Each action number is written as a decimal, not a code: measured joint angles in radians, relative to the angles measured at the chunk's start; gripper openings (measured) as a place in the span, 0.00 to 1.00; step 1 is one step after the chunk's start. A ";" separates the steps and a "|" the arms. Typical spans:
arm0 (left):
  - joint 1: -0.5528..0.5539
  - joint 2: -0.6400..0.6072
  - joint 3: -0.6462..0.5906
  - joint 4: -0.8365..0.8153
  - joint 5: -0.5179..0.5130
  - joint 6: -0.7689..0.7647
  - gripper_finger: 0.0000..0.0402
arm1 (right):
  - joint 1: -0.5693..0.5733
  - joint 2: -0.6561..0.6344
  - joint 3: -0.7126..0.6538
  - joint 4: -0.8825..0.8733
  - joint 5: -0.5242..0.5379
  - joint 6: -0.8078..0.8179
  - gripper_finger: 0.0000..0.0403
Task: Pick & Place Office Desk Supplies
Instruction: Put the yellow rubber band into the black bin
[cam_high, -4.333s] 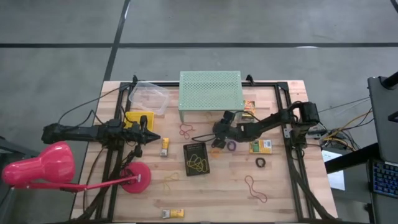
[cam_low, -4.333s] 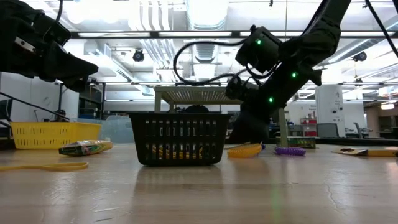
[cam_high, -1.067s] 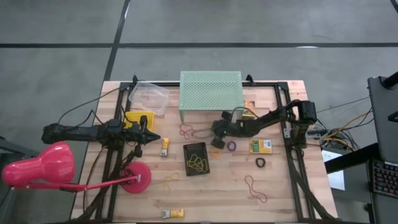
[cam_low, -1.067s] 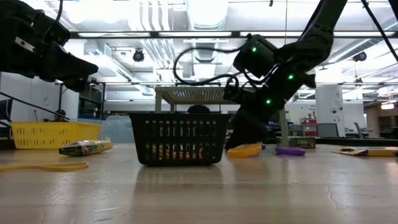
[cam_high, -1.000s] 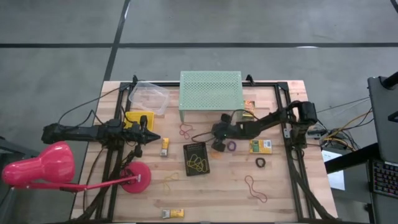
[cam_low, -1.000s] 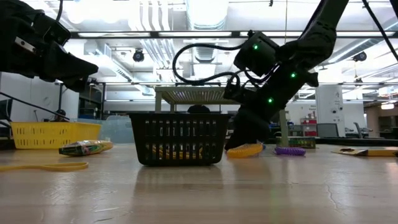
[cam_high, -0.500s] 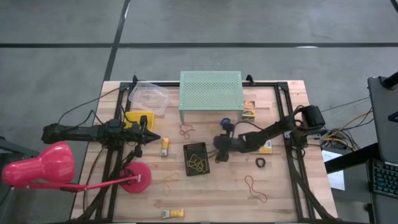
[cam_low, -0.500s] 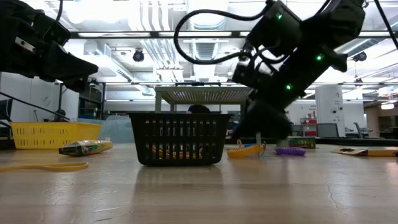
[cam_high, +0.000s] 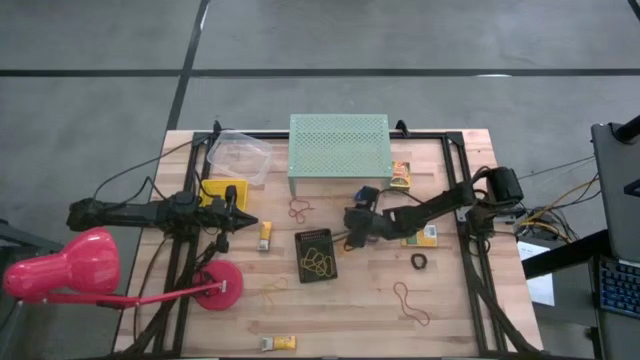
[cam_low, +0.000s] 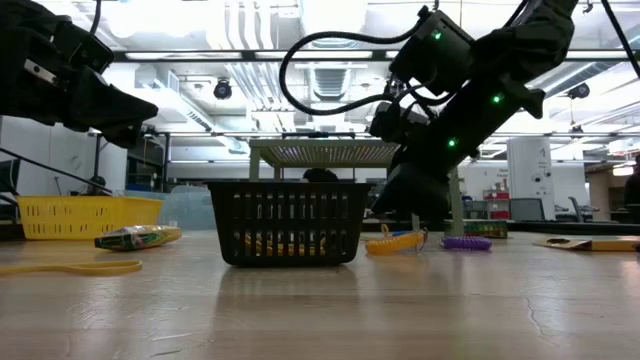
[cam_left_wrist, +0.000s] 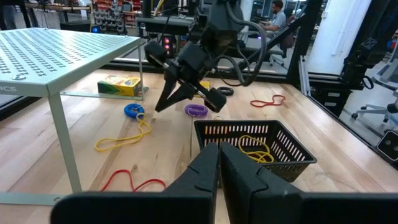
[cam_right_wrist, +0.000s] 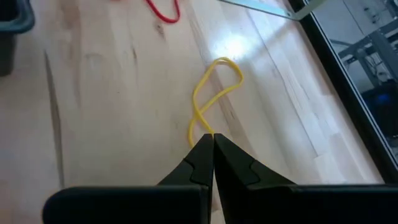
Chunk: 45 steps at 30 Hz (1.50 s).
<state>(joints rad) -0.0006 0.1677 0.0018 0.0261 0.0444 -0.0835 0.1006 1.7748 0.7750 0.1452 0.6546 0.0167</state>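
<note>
A thin yellow rubber band (cam_right_wrist: 208, 93) lies on the wood just right of the black mesh basket (cam_high: 316, 255), which holds more yellow bands. My right gripper (cam_right_wrist: 211, 138) is shut just above the near end of that band; it also shows in the left wrist view (cam_left_wrist: 157, 107). A blue ring roll (cam_left_wrist: 132, 111) and a purple band (cam_left_wrist: 196, 110) lie close beside it. My left gripper (cam_left_wrist: 219, 155) waits shut and holding nothing at the table's left, pointing level toward the basket. My right gripper holds nothing between its two fingertips, close to one end of the yellow rubber band (cam_right_wrist: 206, 132). The fingers slant down from the table's right side. Its far loop (cam_right_wrist: 219, 68) lies slack on the table.
The mint-green perforated stand (cam_high: 338, 145) rises at the back centre. The pink lamp (cam_high: 60, 270) sits at the near left. Red bands (cam_high: 299, 209) (cam_high: 410, 303), a black ring (cam_high: 419, 261), small printed boxes (cam_high: 265, 235) (cam_high: 278, 343) (cam_high: 401, 175) and a clear tub (cam_high: 240, 155) are scattered about.
My right gripper has swung a little toward the table's near edge, rolled at the wrist and risen slightly, and has closed. The yellow band has stayed on the table.
</note>
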 joint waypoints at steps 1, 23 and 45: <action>0.000 0.000 0.000 0.000 0.000 0.000 0.06 | -0.003 0.000 0.000 0.000 -0.001 0.000 0.02; 0.000 0.000 0.000 0.000 0.000 0.000 0.06 | 0.005 0.002 0.001 -0.034 0.118 0.475 0.30; 0.000 0.000 0.000 0.000 0.000 0.000 0.06 | 0.015 0.013 -0.015 -0.037 0.156 0.665 0.30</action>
<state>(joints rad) -0.0006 0.1677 0.0017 0.0261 0.0444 -0.0834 0.1159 1.7874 0.7604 0.1078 0.8104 0.6812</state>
